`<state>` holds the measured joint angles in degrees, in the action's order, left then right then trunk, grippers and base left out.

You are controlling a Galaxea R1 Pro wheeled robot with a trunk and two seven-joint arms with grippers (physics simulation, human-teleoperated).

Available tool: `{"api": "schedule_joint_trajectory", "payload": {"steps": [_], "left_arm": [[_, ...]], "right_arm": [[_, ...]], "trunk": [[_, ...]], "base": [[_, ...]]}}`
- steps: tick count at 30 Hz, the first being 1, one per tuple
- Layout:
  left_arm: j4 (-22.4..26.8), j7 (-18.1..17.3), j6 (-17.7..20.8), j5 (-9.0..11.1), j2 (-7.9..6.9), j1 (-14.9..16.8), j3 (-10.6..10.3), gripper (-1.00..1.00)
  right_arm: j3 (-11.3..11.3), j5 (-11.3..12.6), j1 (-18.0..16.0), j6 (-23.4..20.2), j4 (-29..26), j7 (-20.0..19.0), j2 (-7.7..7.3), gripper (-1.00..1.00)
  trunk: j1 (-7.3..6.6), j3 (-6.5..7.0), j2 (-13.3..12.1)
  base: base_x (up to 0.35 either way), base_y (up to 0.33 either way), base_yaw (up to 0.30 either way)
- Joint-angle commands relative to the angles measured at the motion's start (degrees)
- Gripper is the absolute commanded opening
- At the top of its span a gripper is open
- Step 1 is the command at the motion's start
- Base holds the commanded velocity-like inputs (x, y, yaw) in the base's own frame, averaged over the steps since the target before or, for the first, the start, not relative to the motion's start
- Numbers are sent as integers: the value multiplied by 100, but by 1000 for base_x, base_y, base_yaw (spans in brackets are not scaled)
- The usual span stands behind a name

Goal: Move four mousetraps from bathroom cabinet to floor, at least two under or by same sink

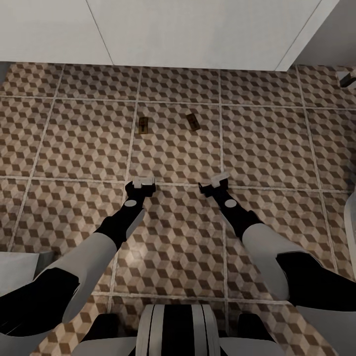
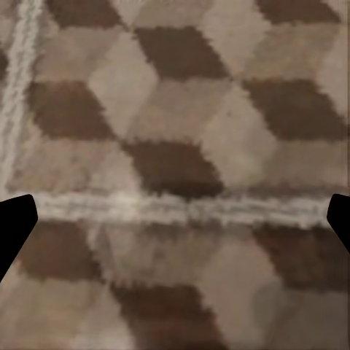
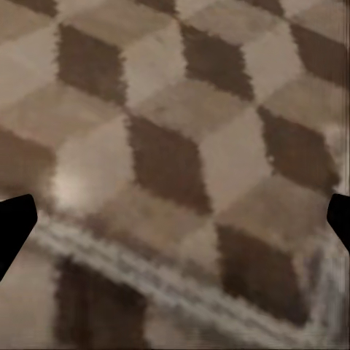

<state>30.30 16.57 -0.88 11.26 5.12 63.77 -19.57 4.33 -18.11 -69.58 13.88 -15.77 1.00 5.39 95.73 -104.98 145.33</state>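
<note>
Two mousetraps (image 1: 143, 125) (image 1: 193, 121) lay mid-frame on bathroom floor (image 1: 267, 143) | left end effector (image 1: 140, 185), right end effector (image 1: 213, 181) apart, empty | likely next: fetch remaining traps

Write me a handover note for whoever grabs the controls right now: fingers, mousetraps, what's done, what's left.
Left gripper: open, empty, low over the bathroom floor.
Right gripper: open, empty, likewise low over the tiles.
Two mousetraps lie flat on the floor ahead of the fingers: one before the left arm, one before the right, apart from each other, near the white unit.
Done: those two placed.
Left: two more mousetraps to fetch from the cabinet; confirm the white unit is the sink.
</note>
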Motion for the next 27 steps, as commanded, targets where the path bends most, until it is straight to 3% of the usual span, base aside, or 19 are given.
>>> {"api": "schedule_joint_trajectory", "payload": {"steps": [1, 15, 27], "left_arm": [[1, 48, -9, 60, -4, 4, -47, 100], [8, 48, 6, 60, 7, 4, -47, 100], [-47, 40, 26, 60, -8, 4, -47, 100]], "right_arm": [[15, -19, -3, 16, 3, 9, -27, 100], [13, -26, 1, 179, -55, 7, -72, 100], [15, -26, 2, 228, -43, 6, -73, 100]], "trunk": [[-1, -2, 1], [-1, -2, 1], [-32, 263, -15]], "base": [[0, 0, 0], [0, 0, 0], [0, 0, 0]]}}
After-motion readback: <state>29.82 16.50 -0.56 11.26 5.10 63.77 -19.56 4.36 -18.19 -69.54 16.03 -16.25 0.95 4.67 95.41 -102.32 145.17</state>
